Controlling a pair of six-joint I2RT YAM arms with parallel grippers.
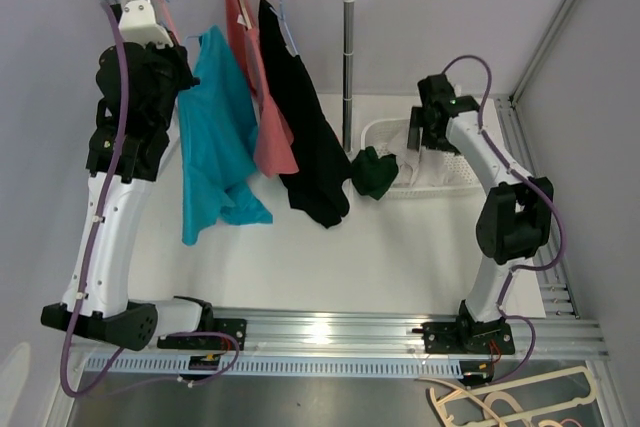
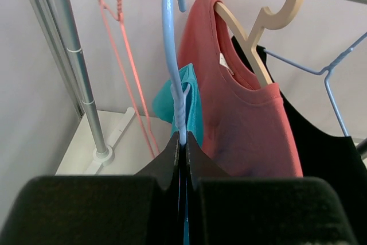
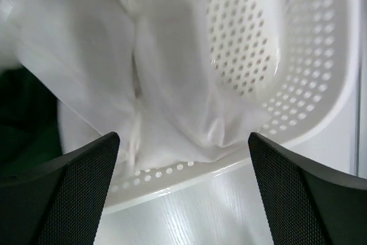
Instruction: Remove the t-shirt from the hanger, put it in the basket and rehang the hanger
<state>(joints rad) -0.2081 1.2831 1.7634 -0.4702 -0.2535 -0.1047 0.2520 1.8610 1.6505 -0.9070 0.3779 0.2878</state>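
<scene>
— How is the left gripper (image 2: 182,142)?
— Its jaws are pressed together, pinching the twisted neck of the blue hanger (image 2: 170,55). The teal t-shirt (image 2: 193,104) is on that hanger, just beyond the fingertips. A red shirt (image 2: 246,119) hangs to their right.
— And the right gripper (image 3: 182,142)?
— Its jaws are spread wide and hold nothing. They are above a white cloth (image 3: 166,55) in a white basket (image 3: 321,84), with a dark green cloth (image 3: 23,113) beside the left finger.

Pale grey walls (image 1: 450,7) enclose a white table (image 1: 400,257). A silver clothes rail (image 1: 348,57) stands at its far left side.
</scene>
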